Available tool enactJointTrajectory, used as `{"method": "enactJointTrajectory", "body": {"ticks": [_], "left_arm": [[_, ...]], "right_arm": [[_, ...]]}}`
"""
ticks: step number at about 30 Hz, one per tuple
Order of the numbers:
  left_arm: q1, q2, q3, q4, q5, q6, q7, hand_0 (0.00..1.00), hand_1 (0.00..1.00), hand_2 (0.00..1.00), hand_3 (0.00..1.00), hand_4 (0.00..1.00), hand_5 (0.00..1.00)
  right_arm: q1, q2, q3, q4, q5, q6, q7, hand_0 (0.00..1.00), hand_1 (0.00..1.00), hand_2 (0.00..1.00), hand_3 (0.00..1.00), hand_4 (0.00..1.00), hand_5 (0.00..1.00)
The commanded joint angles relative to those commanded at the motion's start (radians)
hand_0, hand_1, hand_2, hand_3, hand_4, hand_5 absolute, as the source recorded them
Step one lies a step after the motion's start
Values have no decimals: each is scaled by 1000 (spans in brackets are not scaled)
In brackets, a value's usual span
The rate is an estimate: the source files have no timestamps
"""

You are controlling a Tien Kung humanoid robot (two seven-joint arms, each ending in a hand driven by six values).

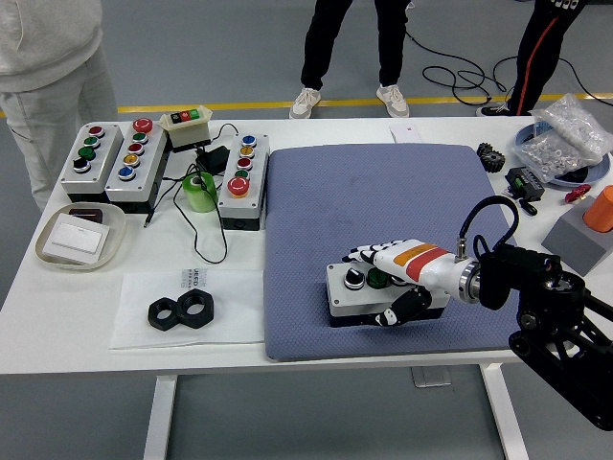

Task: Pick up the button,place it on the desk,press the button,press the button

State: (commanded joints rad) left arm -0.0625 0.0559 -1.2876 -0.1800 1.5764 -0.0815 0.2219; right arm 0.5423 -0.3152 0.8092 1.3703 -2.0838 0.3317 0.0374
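Where the blue-grey textured fabric mat (383, 201) nears its front edge, a small grey rectangular button box with a pale top face (356, 292) lies flat, carrying a white-and-black round knob and a green round button. The right hand (391, 283), white-shelled with an orange and red band and black finger joints, is opening on this box: its fingers (369, 253) stretch over the top, and the thumb is by the near side wall.

The mat is a soft, finely dimpled rectangle with rounded corners, covering the middle of the white smooth desk (86, 326). Left of the mat stands a narrow grey box with blue, yellow, green and red buttons in a row (243, 170). A translucent green roll of tape (200, 192) sits just beside it, among loose black cables. Further left are two more grey button boxes (115, 163), and behind them a small cream box with coloured buttons (186, 126).

A shallow oval beige tray (48, 251) near the left edge holds a white flat card and a dark block. Two black hexagonal nuts (181, 310) touch each other on a clear plastic sheet. At the far right, a round blue-rimmed dish (523, 135) holds a crinkled clear bag of pale small parts. People's legs stand beyond the desk.
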Motion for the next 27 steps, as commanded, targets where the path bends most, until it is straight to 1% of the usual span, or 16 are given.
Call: {"method": "enactJointTrajectory", "body": {"ticks": [5,9,16,19,22,23,24,27], "left_arm": [[1,0,-4,0,4,-1,1,750,913,962,845,563,998],[3,0,-10,0,10,-1,1,750,913,962,845,563,998],[3,2,-15,0,10,-2,2,750,913,962,844,563,998],[5,3,-14,0,5,-2,3,750,913,962,845,562,998],[7,5,-17,0,4,-1,3,750,913,962,845,562,998],[8,5,-17,0,3,-1,4,750,914,962,842,563,998],[9,5,-17,0,3,-1,4,750,914,962,842,563,998],[12,7,-14,0,-8,-1,3,750,914,962,842,563,998]], "right_arm": [[-1,0,3,3,-2,-5,-2,937,950,998,998,890,289],[-3,-4,13,22,-8,0,-2,937,950,998,998,890,289],[9,-26,48,78,-21,5,-5,933,947,998,998,890,286],[13,-43,68,110,-23,8,-9,926,943,998,998,891,288],[10,-68,96,156,-35,12,-14,926,943,998,998,891,288],[6,-77,106,170,-41,15,-16,913,925,963,998,887,272],[2,-85,115,187,-45,16,-18,913,925,963,998,887,272],[-15,-116,150,238,-57,-4,-43,913,925,963,998,887,272]]}}
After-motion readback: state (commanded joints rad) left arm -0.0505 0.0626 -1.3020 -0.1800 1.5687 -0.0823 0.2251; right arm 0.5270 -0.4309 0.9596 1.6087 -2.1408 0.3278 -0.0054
